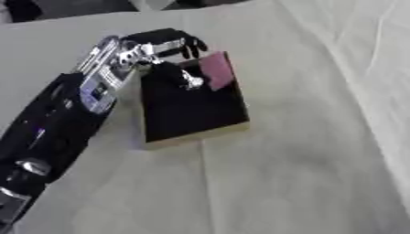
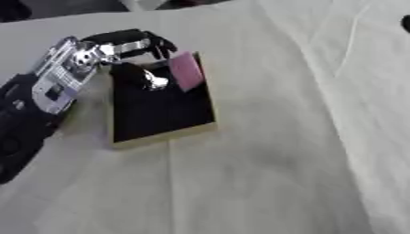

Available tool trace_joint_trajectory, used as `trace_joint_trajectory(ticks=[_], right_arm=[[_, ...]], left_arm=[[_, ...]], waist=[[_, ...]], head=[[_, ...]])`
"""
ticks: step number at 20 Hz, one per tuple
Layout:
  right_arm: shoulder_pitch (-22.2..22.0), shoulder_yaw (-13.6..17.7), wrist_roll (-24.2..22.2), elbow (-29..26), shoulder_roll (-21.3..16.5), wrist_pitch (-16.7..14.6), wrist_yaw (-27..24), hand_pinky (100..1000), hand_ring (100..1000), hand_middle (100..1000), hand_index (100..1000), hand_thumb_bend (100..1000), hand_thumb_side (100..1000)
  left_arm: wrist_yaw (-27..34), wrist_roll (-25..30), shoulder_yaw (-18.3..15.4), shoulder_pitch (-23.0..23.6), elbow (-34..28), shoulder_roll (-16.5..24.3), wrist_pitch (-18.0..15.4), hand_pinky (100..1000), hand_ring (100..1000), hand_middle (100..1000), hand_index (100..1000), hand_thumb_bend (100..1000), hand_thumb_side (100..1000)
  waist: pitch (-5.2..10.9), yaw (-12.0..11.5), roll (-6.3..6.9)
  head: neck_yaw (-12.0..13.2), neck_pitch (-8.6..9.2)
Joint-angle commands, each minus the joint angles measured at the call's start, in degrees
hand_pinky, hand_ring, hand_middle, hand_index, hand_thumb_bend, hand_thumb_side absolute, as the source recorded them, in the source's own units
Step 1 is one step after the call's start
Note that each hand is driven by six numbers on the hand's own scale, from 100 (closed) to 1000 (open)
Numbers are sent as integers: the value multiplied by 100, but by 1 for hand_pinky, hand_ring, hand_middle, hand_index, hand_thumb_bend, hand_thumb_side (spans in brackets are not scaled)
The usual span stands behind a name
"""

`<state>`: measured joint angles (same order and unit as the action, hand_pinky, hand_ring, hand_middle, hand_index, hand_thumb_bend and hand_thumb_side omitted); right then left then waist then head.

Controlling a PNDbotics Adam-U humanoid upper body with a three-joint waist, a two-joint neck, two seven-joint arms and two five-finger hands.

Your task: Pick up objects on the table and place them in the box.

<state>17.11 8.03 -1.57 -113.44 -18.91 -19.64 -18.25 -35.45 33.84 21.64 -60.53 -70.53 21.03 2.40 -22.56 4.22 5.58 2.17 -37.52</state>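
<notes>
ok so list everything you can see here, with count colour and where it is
box: one, black inside with a tan rim, left of centre on the table
pink block: one, pink, at the far right corner of the box, tilted, beside the fingers of the hand
tablecloth: one, cream, creased, over the whole table
dark shapes: a few, at the far edge, too unclear to name
left arm: one, black and silver, coming in from the lower left
left hand: one, black and silver, over the far end of the box, fingers curled by the pink thing
right hand: not in view

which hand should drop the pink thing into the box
Left. The left hand is over the box with its fingers curled at the pink object, which sits at the box's far end. The right hand shows in neither view.
</notes>
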Motion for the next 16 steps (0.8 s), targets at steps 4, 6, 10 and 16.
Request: trace_joint_trajectory(ticks=[4, 6, 10, 16], right_arm=[[-26, 9, 8, -116, -110, -7, -26, 909, 981, 566, 833, 100, 649], [-73, 29, 32, -116, -167, -23, -10, 909, 980, 566, 833, 100, 648], [-128, 46, 82, -116, -236, -43, 6, 908, 978, 566, 832, 100, 648], [-154, 54, 97, -116, -258, -69, 27, 908, 979, 566, 832, 100, 647]], left_arm=[[247, -55, -53, -60, -555, 360, 15, 911, 801, 757, 915, 292, 473], [368, -40, -102, -1, -874, 642, -3, 910, 804, 759, 915, 299, 453], [628, -92, -370, 139, -1230, 1165, 185, 911, 804, 761, 915, 307, 437], [913, -168, -733, 320, -1073, 1735, 150, 920, 823, 774, 916, 343, 412]], waist=[[126, -49, 33], [173, -101, 69], [248, -177, 103], [243, -209, 93]], head=[[-71, 16], [-138, -14], [-210, -49], [-190, -113]])
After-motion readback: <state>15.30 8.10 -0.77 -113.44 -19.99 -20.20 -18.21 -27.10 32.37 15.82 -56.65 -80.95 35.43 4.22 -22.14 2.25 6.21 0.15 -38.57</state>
